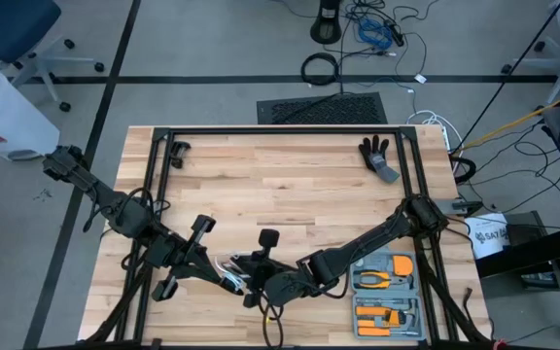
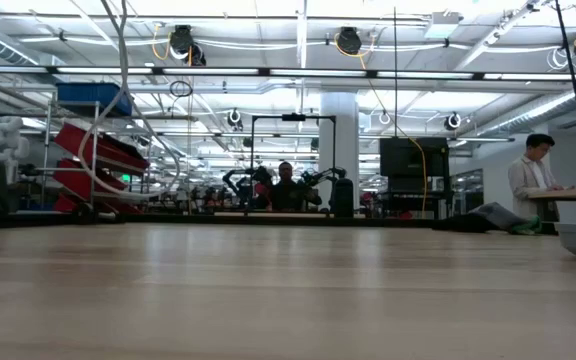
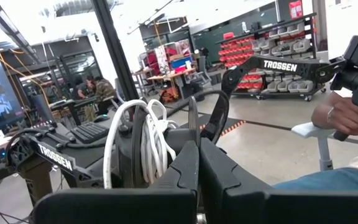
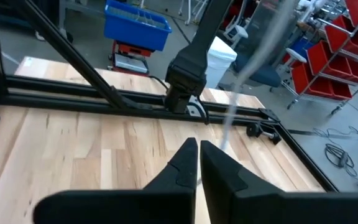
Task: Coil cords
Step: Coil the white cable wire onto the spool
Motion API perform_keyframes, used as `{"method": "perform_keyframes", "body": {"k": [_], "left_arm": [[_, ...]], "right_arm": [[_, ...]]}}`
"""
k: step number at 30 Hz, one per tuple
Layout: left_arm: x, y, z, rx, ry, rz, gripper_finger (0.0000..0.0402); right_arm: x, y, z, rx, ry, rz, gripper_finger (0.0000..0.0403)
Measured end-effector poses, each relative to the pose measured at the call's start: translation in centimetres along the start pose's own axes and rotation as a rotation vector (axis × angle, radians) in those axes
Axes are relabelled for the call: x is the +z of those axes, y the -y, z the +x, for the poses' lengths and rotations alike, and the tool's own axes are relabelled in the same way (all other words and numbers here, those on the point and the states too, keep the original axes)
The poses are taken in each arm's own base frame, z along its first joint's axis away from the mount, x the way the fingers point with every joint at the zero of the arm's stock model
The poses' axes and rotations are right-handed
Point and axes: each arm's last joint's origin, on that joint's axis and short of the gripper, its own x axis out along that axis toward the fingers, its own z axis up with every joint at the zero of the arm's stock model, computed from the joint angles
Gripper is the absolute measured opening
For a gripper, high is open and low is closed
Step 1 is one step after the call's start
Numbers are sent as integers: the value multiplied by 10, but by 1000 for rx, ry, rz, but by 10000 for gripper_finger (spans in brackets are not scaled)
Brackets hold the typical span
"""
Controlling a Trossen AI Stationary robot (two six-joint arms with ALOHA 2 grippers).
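Pale wooden planks form the table (image 1: 290, 185) beneath your two dark arms, which meet low at its near edge in the overhead view. Your left pincer (image 3: 197, 163) has its two fingers pressed together; just beyond its fingertips is your right pincer, with the thin white cord (image 3: 156, 144) hanging at its fingers in several turns and one loose loop bulging out to the side. Whether the fingertips pinch the cord or only touch it, you cannot tell from these views. From above, the white cord (image 1: 229, 275) shows as a small pale tangle between the two pincers, very close to both. Your right pincer (image 4: 197, 155) is also closed, fingers together, pointing over the bare wood toward the black frame rail (image 4: 135, 99); a blurred pale strand (image 4: 241, 87) hangs just ahead of its tips, and you cannot tell if it is gripped. Well off to the right pincer's side, near the table's corner, lies a grey-blue tray of orange tools; a dark glove (image 1: 377, 156) rests far across the table.
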Motion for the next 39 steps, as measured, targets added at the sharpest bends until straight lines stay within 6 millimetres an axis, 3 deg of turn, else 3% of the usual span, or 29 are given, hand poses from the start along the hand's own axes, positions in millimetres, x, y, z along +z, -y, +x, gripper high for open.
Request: {"method": "perform_keyframes", "body": {"k": [10,18,24,39], "left_arm": [[3,4,0,-17,20,-1,2],[3,4,0,-16,21,0,2],[3,4,0,-15,25,-1,2],[3,4,0,-15,25,0,2]], "right_arm": [[-4,-7,-6,33,-30,9,11],[-5,-19,-23,-56,-23,-48,120],[-1,-17,-21,-68,0,-40,174],[11,-6,-7,39,92,13,167]]}}
